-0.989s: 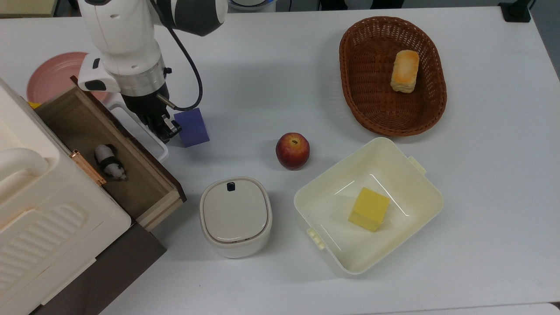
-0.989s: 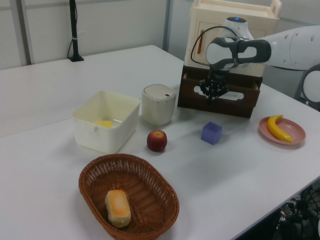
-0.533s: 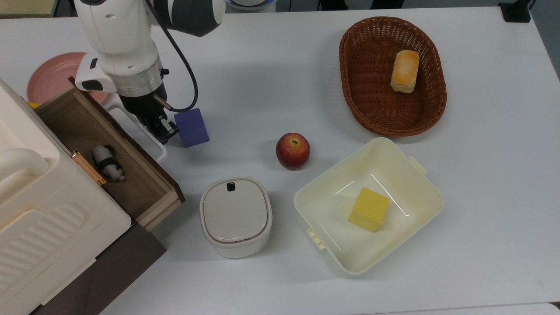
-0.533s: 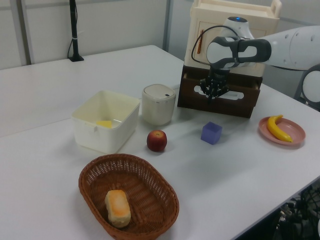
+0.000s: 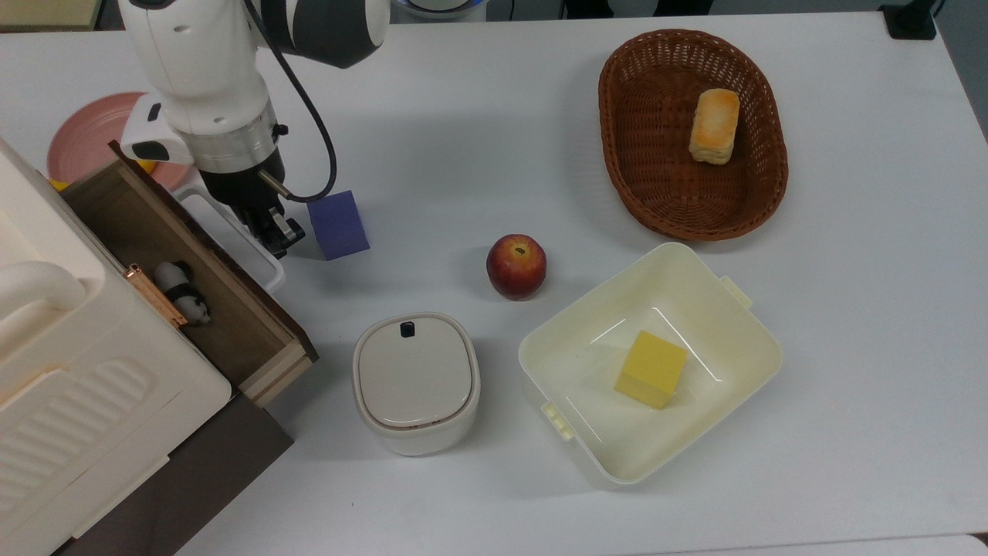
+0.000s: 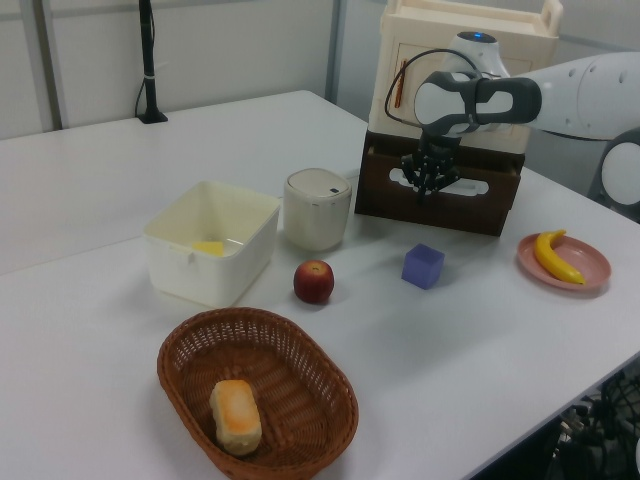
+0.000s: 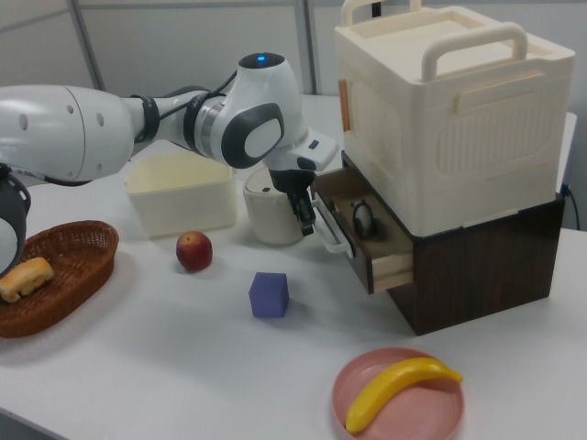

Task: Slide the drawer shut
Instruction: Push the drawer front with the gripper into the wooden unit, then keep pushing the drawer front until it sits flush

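Top view: the drawer [image 5: 193,286] sticks partway out of the cream cabinet [image 5: 69,386], with a small panda toy [image 5: 181,291] inside. The gripper [image 5: 272,234] sits at the white handle [image 5: 231,232], likely to push.

Left view: I cannot tell how the jaws stand.

Right view: the gripper [image 7: 306,223] presses by the drawer [image 7: 362,234] front.

A lab or office room — white table [image 5: 494,100], partition walls [image 6: 200,50], black camera stand [image 6: 148,60].
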You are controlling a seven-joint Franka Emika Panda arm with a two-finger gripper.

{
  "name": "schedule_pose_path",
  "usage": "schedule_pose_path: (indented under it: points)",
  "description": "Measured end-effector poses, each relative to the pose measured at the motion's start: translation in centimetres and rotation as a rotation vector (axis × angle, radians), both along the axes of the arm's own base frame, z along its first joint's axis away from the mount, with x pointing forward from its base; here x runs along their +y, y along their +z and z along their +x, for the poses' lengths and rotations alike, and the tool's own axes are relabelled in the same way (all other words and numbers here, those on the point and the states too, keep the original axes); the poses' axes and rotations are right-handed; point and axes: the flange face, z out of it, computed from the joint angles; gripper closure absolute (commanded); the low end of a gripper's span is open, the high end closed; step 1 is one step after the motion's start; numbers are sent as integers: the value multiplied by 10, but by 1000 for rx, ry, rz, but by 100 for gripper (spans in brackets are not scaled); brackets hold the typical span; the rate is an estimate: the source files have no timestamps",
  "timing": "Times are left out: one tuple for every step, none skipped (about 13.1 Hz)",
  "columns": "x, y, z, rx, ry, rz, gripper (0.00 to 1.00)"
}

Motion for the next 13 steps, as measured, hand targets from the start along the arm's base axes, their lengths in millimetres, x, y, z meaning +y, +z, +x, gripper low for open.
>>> schedule_pose_path:
  points:
    - [-3, 2, 0, -4, -7, -2, 100]
    - [-6, 6, 1, -14, -15, 2, 100]
    - [-7, 9, 1, -19, -18, 4, 100]
    - [-8, 10, 2, -23, -19, 3, 100]
    - [-8, 11, 2, -25, -20, 3, 100]
    - [-8, 11, 2, -25, -20, 3, 100]
    - [-9, 12, 3, -33, -21, 1, 100]
    - [-9, 14, 4, -51, -25, -3, 100]
    - [-10, 15, 5, -64, -34, -4, 100]
    - [-11, 15, 6, -69, -40, -5, 100]
    - [-12, 15, 6, -70, -42, -6, 100]
    - [-12, 15, 6, -71, -43, -6, 100]
    - [-13, 15, 6, -71, -43, -7, 100]
